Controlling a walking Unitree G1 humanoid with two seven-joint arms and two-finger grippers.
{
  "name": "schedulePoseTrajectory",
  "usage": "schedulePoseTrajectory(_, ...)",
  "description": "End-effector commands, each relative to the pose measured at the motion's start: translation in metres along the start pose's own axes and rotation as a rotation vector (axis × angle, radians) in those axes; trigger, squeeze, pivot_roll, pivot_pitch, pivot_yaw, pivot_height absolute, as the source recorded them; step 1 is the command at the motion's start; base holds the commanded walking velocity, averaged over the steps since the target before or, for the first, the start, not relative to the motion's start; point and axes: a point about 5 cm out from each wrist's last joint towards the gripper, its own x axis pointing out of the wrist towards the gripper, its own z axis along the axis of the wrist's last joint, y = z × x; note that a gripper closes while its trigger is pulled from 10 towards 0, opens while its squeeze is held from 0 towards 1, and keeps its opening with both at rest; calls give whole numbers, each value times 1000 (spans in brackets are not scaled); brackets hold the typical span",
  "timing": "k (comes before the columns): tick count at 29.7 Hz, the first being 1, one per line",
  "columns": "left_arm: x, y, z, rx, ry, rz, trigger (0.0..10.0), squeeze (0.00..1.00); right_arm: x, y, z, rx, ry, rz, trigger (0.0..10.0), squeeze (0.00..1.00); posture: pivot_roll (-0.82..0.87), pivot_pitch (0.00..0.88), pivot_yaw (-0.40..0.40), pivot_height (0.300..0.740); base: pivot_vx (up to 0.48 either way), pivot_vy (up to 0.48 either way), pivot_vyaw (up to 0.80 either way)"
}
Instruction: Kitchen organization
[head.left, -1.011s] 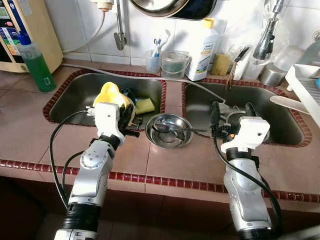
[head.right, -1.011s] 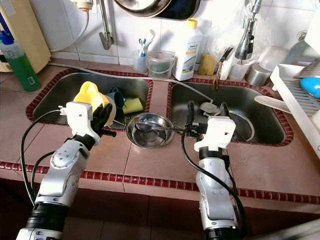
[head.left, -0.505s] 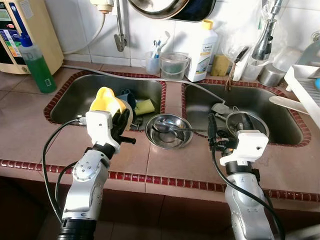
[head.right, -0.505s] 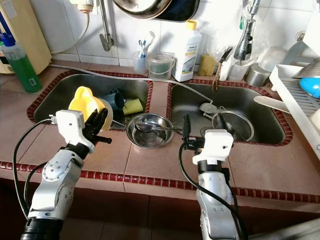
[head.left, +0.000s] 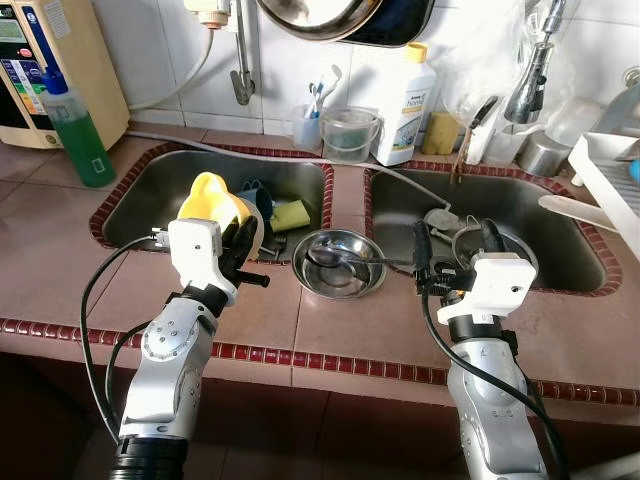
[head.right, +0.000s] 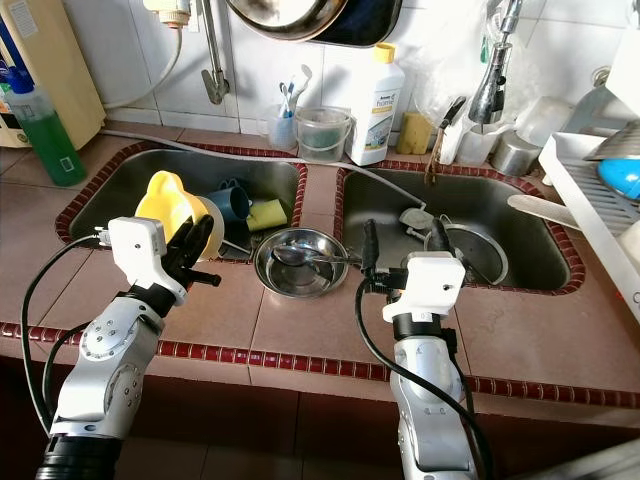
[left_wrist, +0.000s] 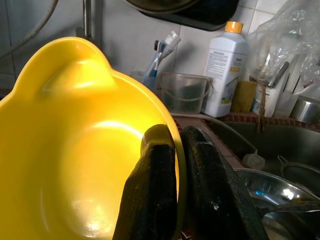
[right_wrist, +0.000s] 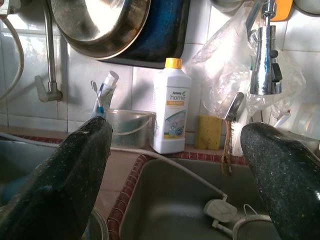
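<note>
Yellow bowl is clamped at its rim by the left gripper above the left sink. Right gripper fingers are spread apart, empty, beside the steel bowl.

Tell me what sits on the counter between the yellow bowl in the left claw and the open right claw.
In the left eye view, a steel bowl holding a spoon sits between the yellow bowl and the right claw.

Bright even daylight; glare on steel bowl; sharp focus.
</note>
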Motion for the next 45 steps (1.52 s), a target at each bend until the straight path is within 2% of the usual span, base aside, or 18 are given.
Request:
schedulePoseTrajectory(1, 1, -3, 7, 19, -14, -26, 10000, 0, 2, 1, 2, 10, -1, 2, 10000, 0, -221, 0, -6, 732, 0, 251, 0)
schedulePoseTrajectory(28, 3, -8, 11, 43, 9, -73, 10000, 0, 0, 4, 1, 24, 2, -16, 10000, 0, -216, 9, 14, 732, 0, 321, 0)
schedulePoseTrajectory(45, 5, -14, 13, 93, 24, -135, 10000, 0, 0, 5, 0, 27, 6, -18, 10000, 0, -209, 23, 19, 732, 17, 0, 0)
